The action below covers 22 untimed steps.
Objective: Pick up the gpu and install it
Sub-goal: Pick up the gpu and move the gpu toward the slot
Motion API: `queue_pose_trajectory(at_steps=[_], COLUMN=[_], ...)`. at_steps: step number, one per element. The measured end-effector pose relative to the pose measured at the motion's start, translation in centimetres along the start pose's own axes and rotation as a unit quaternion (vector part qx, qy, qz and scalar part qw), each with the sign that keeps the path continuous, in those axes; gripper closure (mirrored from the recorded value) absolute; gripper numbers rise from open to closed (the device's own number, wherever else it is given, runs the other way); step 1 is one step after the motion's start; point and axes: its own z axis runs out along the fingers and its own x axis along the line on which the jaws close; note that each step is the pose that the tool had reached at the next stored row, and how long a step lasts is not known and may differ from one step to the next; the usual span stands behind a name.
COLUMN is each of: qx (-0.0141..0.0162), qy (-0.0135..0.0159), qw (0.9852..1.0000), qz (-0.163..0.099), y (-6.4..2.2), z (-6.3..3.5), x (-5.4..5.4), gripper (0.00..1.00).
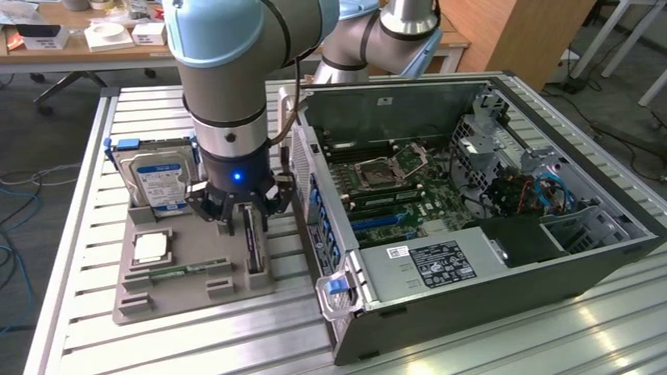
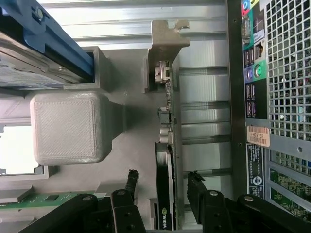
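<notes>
The gpu [image 1: 253, 244] is seated upright on its long edge in a slot of the grey holder tray [image 1: 140, 301], at the tray's edge on the exterior view's right, just beside the open computer case [image 1: 583, 258]. In the wrist view the gpu [image 2: 170, 121] is seen edge-on, with its metal end bracket [image 2: 167, 41] at the end far from the tool.

The tool [image 1: 245, 223] is lowered over the gpu and is positioned astride it. The tool [image 2: 163, 180] is open: one of the fingers [image 2: 132, 182] is located on each side of the card. A visible gap is left on one side, and the other finger lies close to the card face. The card is not clamped. The arm [image 1: 230, 78] is held vertically above the tray.

The tray is placed on the slatted metal worktop [image 1: 208, 344], on the exterior view's left of the case. The following items are also carried by the tray:

- A hard drive [image 1: 156, 183] with a blue label is stood upright at the far end.
- A square silver processor [image 1: 151, 248] is laid flat near the middle.
- A green memory stick [image 1: 187, 269] is laid on the near side of the processor.

The case is laid on its side with the cover removed, so that the mainboard [image 1: 407, 187] is exposed.
</notes>
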Motion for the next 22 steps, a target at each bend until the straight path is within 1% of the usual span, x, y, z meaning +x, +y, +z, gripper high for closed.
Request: queue_pose_trajectory(at_steps=[6, 13, 22], qx=[-0.0001, 0.0000, 0.0000], qy=[-0.0001, 0.0000, -0.0001], qw=[1.0000, 1.0000, 1.0000], qz=[0.000, 0.000, 0.000], y=[0.22, 0.21, 0.22], z=[0.04, 0.49, 0.52], x=[0.01, 0.03, -0.07], gripper=[0.47, 0.47, 0.47])
